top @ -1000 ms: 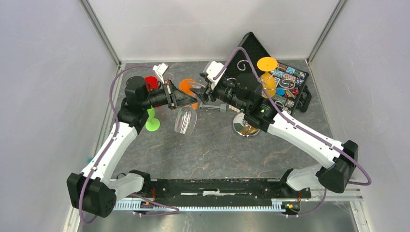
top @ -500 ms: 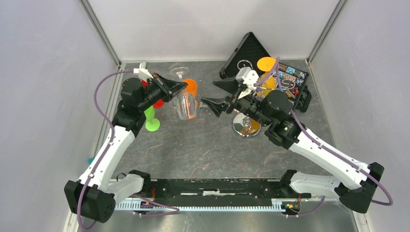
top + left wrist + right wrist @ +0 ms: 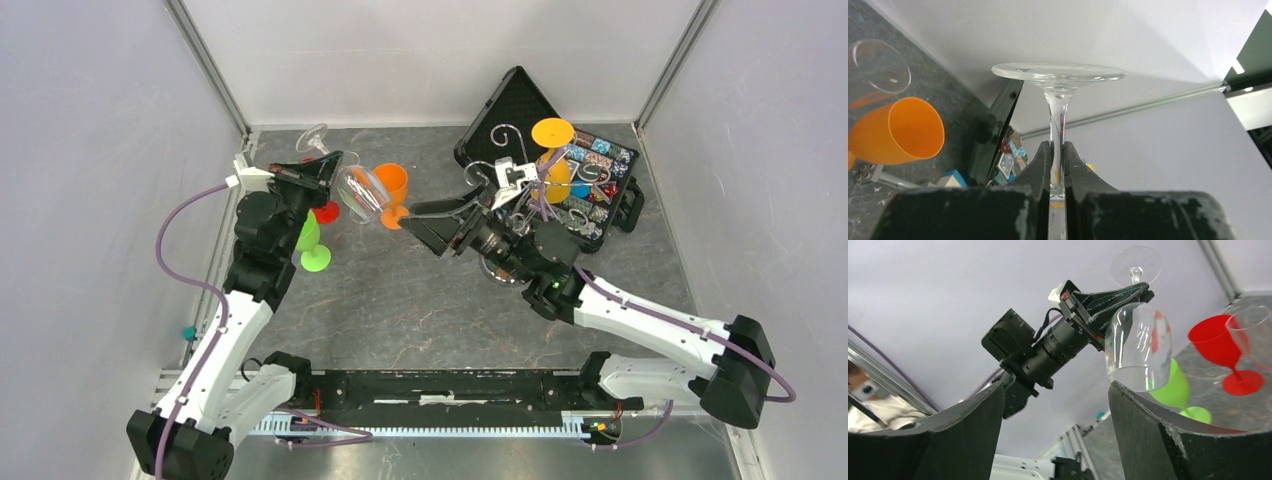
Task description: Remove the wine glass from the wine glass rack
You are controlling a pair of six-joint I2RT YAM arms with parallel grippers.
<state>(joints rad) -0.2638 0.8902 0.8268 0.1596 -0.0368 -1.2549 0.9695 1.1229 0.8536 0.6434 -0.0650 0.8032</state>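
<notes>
Gripping a clear wine glass (image 3: 1058,107) by its thin stem, the left gripper (image 3: 1058,150) has its jaws pinched shut on the stem a little below the round foot. The glass is held upside down and tilted over the far left part of the grey tabletop (image 3: 420,310), foot toward the back corner, bowl hanging just beside an orange cup (image 3: 393,183). A red goblet (image 3: 325,212) and a green goblet (image 3: 315,255) stand near the left arm.

The wine glass rack (image 3: 499,132), a silver wire stand with curled arms, rises well apart from the glass, on the far right, in front of an open black case (image 3: 520,100). A yellow glass (image 3: 553,133) hangs on it. The right gripper (image 3: 430,225) hovers between rack and glass, its jaws spread wide and holding nothing.
</notes>
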